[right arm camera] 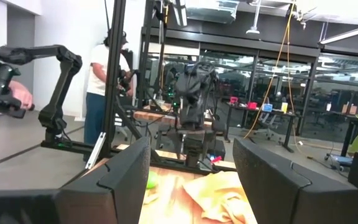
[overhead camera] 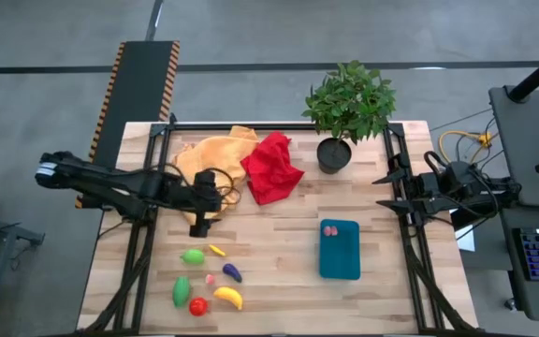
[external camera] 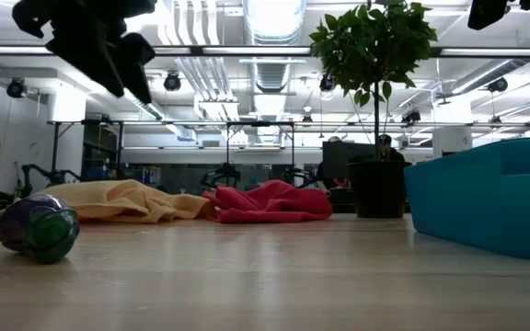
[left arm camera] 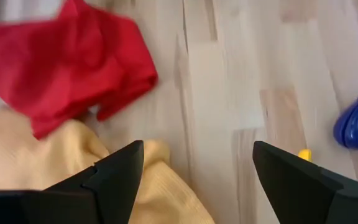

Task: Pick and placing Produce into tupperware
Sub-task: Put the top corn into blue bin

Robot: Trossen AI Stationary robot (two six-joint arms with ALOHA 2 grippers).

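Red cloth (overhead camera: pixel 271 168) touches yellow cloth (overhead camera: pixel 211 157) – plant (overhead camera: pixel 348 105) beside

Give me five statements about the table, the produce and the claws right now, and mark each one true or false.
1. Two small pink bits lie inside the teal tupperware. True.
2. The red tomato is already in the tupperware. False: it lies on the table among the loose produce, beside the yellow banana.
3. The left claw holds the purple eggplant. False: its fingers stand open and empty, above the table near the orange-yellow cloth.
4. The red cloth lies between the orange-yellow cloth and the potted plant. True.
5. The right claw is over the tupperware. False: it waits open at the table's right edge.
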